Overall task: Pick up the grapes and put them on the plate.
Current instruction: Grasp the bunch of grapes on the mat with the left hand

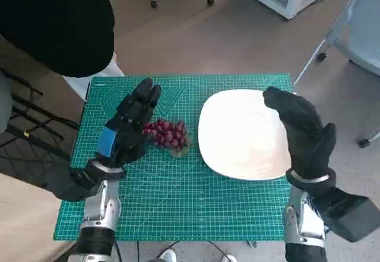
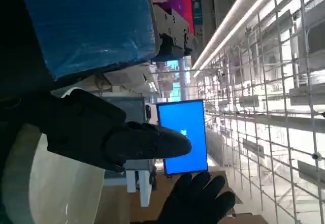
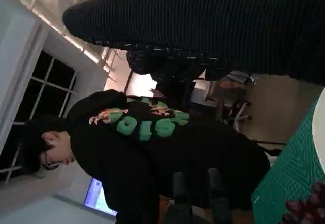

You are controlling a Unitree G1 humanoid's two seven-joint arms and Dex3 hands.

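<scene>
person [image 3: 152, 148] beside mat [image 1: 178, 185] | right hand [image 1: 303, 134] over plate [image 1: 237, 137]

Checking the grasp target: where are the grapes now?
In the head view the grapes lie on the green mat, just right of the left hand and left of the white plate.

1. The head view is evenly and softly lit; the white plate [image 1: 240, 137] is the brightest area, nearly washed out, with little surface detail.
2. Shadows on the green cutting mat [image 1: 178, 196] are faint and soft-edged.
3. Straight lines bow towards the head view's edges, a wide-angle effect.
4. In the left wrist view, ceiling light strips [image 2: 238, 18] flare at upper right; the left hand [image 2: 101, 132] is dark and blurred.
5. The right wrist view is dim, with a bright patch behind the person [image 3: 152, 148]; the glove [image 3: 228, 26] is near-black.
</scene>
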